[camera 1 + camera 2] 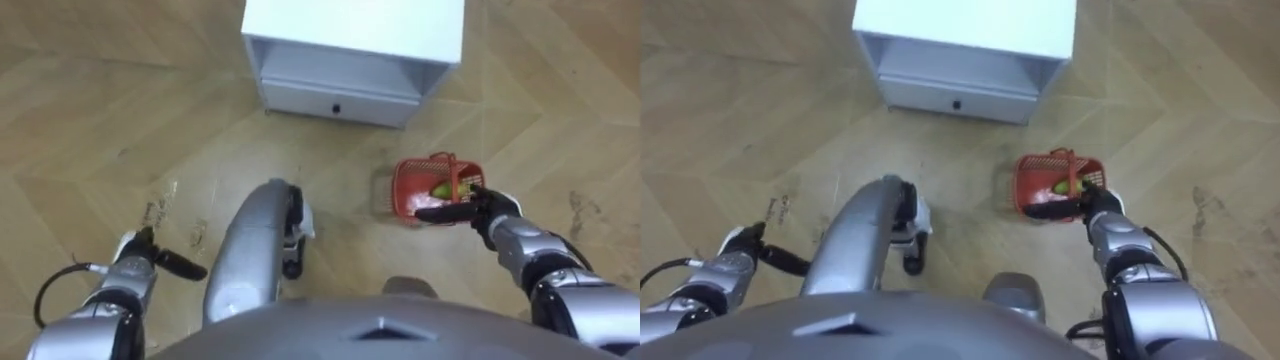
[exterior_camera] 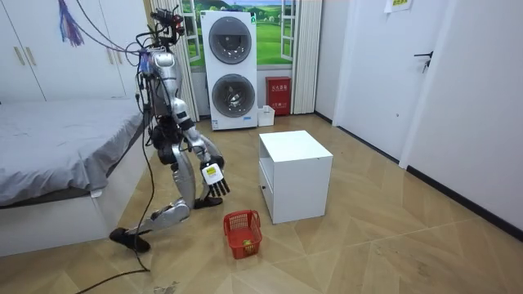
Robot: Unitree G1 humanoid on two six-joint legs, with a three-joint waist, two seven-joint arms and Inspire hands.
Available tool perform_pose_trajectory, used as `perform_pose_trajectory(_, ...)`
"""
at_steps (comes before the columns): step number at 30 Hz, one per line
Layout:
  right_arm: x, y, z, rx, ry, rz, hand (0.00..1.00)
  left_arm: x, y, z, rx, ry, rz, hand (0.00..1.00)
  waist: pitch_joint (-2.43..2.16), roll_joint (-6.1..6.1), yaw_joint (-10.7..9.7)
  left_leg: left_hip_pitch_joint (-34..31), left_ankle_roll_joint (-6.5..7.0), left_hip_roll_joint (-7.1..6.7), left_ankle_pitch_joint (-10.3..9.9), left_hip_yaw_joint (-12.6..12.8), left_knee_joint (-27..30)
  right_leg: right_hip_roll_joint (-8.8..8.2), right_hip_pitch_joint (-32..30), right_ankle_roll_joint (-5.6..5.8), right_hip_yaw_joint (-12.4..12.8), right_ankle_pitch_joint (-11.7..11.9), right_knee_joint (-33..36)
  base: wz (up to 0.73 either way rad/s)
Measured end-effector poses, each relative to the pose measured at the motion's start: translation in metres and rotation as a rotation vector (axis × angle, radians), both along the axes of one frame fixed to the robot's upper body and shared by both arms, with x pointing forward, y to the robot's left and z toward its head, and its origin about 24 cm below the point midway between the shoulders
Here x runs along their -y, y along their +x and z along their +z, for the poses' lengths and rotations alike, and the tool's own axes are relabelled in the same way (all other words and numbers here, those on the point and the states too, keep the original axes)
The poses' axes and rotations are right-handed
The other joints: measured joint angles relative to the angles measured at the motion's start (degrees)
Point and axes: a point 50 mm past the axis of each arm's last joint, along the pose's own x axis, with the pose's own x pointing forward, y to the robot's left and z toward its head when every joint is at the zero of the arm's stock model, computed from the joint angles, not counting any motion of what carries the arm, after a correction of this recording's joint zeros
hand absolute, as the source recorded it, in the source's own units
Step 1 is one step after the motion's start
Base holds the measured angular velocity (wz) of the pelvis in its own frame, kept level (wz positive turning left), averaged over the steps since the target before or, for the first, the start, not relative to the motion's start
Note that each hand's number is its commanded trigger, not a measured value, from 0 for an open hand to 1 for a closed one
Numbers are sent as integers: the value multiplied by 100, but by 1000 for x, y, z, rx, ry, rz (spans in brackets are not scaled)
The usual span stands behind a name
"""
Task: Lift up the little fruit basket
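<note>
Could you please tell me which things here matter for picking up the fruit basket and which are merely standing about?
For the job: fruit basket, red, on the floor; fruit inside it; right hand, open, above the basket; left hand, open, idle at the side.
Just about: white cabinet; stacked washing machines; bed; red box beside the machines.

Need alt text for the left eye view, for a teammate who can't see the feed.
The right robot hand, open, overlaps the near rim of a red basket holding fruit on the wood floor. A white cabinet stands beyond it, and the left robot hand hangs open at lower left.
</note>
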Motion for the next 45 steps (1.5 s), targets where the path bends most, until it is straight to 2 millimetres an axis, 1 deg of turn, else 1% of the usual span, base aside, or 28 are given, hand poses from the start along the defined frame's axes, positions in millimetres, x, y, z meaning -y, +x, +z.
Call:
perform_pose_trajectory(1, 1, -6, -2, -16, 2, -13, 0, 1, -2, -1, -12, 14, -15, 0, 17, -29, -1, -281, 9, -12, -57, 13, 354, -6, -267, 17, 112, -66, 624, 26)
perform_pose_trajectory(2, 1, -9, -3, -22, 7, -25, 0, 1, -3, -2, -20, 18, -17, 0, 33, -45, -8, -409, 24, -13, -85, 22, 530, -12, -373, 15, 144, -101, 895, 17)
perform_pose_trajectory(3, 2, -16, -6, -35, 18, -50, 0, 2, -7, -3, -38, 18, -15, 0, 47, -58, -33, -684, 42, -17, -165, 28, 873, -11, -560, 44, 202, -161, 1381, 15)
perform_pose_trajectory(4, 2, -21, -7, -43, 31, -86, 0, 2, -12, -5, -56, 11, -2, 0, 46, -60, -48, -918, 71, -17, -255, 42, 1213, -20, -722, 51, 258, -185, 1828, 13)
perform_pose_trajectory(6, 4, -29, -10, -56, 41, -128, 0, 3, -18, -7, -67, 1, 22, 0, 44, -66, -104, -1192, 132, -28, -422, 106, 1625, -85, -895, 52, 330, -187, 2372, 11)
perform_pose_trajectory(7, 5, -32, -11, -62, 44, -147, 0, 3, -22, -8, -63, -2, 40, 0, 42, -69, -193, -1317, 149, -86, -494, 161, 1823, -137, -938, 52, 358, -187, 2640, 17)
perform_pose_trajectory(8, 4, -34, -11, -65, 44, -156, 0, 4, -23, -8, -57, -1, 46, 0, 28, -91, -239, -1378, 175, -107, -509, 216, 1890, -183, -977, 53, 376, -187, 2760, 24)
perform_pose_trajectory(9, 5, -35, -11, -66, 40, -169, 0, 6, -23, -9, -43, 0, 47, 0, 30, -97, -333, -1452, 228, -107, -542, 313, 2015, -193, -993, 60, 424, -190, 2960, 27)
perform_pose_trajectory(11, 4, -34, -11, -53, 41, -200, 0, 6, -21, -8, -4, -6, 70, 0, 25, -119, -481, -1570, 282, -104, -572, 484, 2231, -191, -1005, 77, 592, -182, 3316, 29)
perform_pose_trajectory(13, 5, -35, -11, -46, 31, -214, 0, 6, -20, -8, 26, -7, 86, 0, 29, -124, -554, -1669, 293, -114, -588, 518, 2378, -193, -1026, 77, 634, -182, 3518, 16)
perform_pose_trajectory(14, 5, -36, -11, -46, 25, -217, 0, 6, -20, -8, 34, -9, 95, 0, 26, -130, -555, -1693, 278, -124, -600, 519, 2424, -191, -1032, 78, 644, -182, 3573, 8)
perform_pose_trajectory(16, 5, -39, -12, -52, -2, -224, 0, 5, -24, -8, 40, 0, 101, 0, -3, -180, -621, -1762, 232, -159, -629, 517, 2530, -227, -1033, 78, 678, -184, 3707, 9)
perform_pose_trajectory(18, 6, -37, -11, -49, -40, -197, 0, 6, -29, -9, 34, 2, 105, 0, -10, -221, -662, -1756, 183, -163, -675, 518, 2568, -270, -998, 115, 660, -216, 3724, 4)
perform_pose_trajectory(19, 5, -35, -10, -33, -74, -167, 0, 6, -33, -10, 30, 12, 109, 0, -22, -256, -683, -1752, 153, -162, -710, 517, 2598, -293, -969, 100, 643, -251, 3729, 0)
perform_pose_trajectory(20, 5, -33, -9, -20, -91, -153, 0, 5, -36, -10, 28, 19, 112, 0, -26, -277, -694, -1752, 161, -159, -713, 516, 2620, -296, -959, 75, 643, -264, 3743, 0)
perform_pose_trajectory(21, 4, -27, -6, 4, -122, -130, 0, 4, -39, -10, 27, 33, 117, 0, -25, -338, -753, -1751, 118, -167, -744, 517, 2660, -297, -937, 73, 663, -285, 3784, 0)
perform_pose_trajectory(22, 3, -19, -2, 38, -153, -103, 0, 4, -45, -11, 19, 43, 123, 0, 5, -398, -816, -1753, 82, -175, -765, 518, 2693, -282, -918, 69, 687, -292, 3840, 4)
perform_pose_trajectory(23, 3, -13, 0, 61, -172, -84, 0, 4, -47, -11, 18, 47, 122, 0, 11, -418, -840, -1755, 59, -173, -779, 519, 2712, -277, -910, 46, 693, -306, 3862, 3)
perform_pose_trajectory(24, 2, -2, 7, 111, -207, -56, 0, 5, -51, -12, 10, 55, 114, 0, 8, -448, -883, -1755, -2, -175, -818, 516, 2747, -278, -891, -27, 708, -346, 3904, 0)
perform_pose_trajectory(25, 1, 9, 14, 169, -243, -28, 0, 6, -56, -13, 0, 57, 112, 0, -4, -462, -942, -1756, -37, -177, -848, 510, 2789, -279, -846, -27, 707, -398, 3934, 0)
perform_pose_trajectory(26, 1, 15, 18, 202, -260, -17, 0, 7, -58, -14, -5, 59, 113, 0, -3, -464, -960, -1757, -57, -176, -869, 506, 2816, -281, -825, -54, 708, -425, 3957, 0)
perform_pose_trajectory(28, -1, 38, 36, 329, -309, -5, 0, 8, -63, -15, -19, 68, 92, 0, 2, -474, -962, -1784, -177, -185, -960, 479, 2996, -294, -736, -130, 745, -532, 4133, -8)
perform_pose_trajectory(29, -1, 44, 40, 361, -320, -6, 0, 11, -62, -15, -18, 62, 90, 0, 28, -406, -976, -1797, -202, -173, -972, 396, 3039, -229, -741, -144, 728, -524, 4155, -16)
perform_pose_trajectory(30, -4, 54, 48, 411, -328, -13, 0, 12, -63, -16, -18, 62, 82, 0, 41, -396, -971, -1815, -258, -209, -965, 339, 3015, -196, -784, -156, 783, -544, 4174, -15)
perform_pose_trajectory(31, -6, 61, 53, 452, -332, -19, 0, 12, -64, -16, -14, 62, 82, 0, 38, -395, -968, -1811, -290, -220, -950, 321, 2992, -187, -791, -156, 794, -544, 4177, -10)
perform_pose_trajectory(37, -2, 69, 63, 511, -385, -52, 0, 12, -67, -16, -11, 70, 73, 0, 31, -406, -954, -1809, -416, -369, -963, 223, 2936, -208, -797, -155, 817, -545, 4181, 0)
perform_pose_trajectory(42, -1, 74, 71, 552, -402, -64, 0, 12, -68, -16, -11, 69, 62, 0, 28, -409, -938, -1793, -414, -413, -963, 252, 2930, -269, -761, -152, 822, -546, 4181, 0)
perform_pose_trajectory(45, 0, 75, 71, 552, -402, -66, 0, 7, -73, -15, -19, 79, 55, 0, 29, -411, -903, -1766, -414, -431, -963, 253, 2915, -278, -716, -150, 795, -547, 4168, 4)
